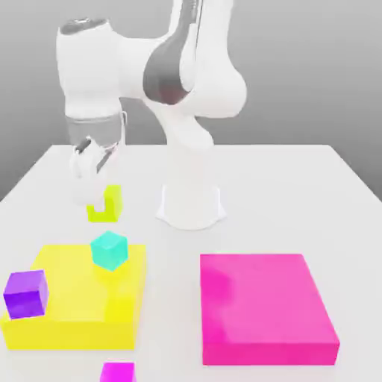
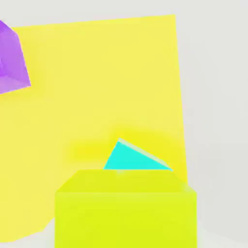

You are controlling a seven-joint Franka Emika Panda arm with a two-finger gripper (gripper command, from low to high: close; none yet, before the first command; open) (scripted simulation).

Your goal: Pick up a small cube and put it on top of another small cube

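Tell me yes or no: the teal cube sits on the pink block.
No, the teal cube is on the yellow block, apart from the pink block.

You will note your single arm (image 1: 170,71) standing bent on its base (image 1: 191,203), its forearm reaching toward the exterior view's left, wrist (image 1: 95,128) directed downward, and gripper (image 1: 96,200) hanging below it, closed in a grip.
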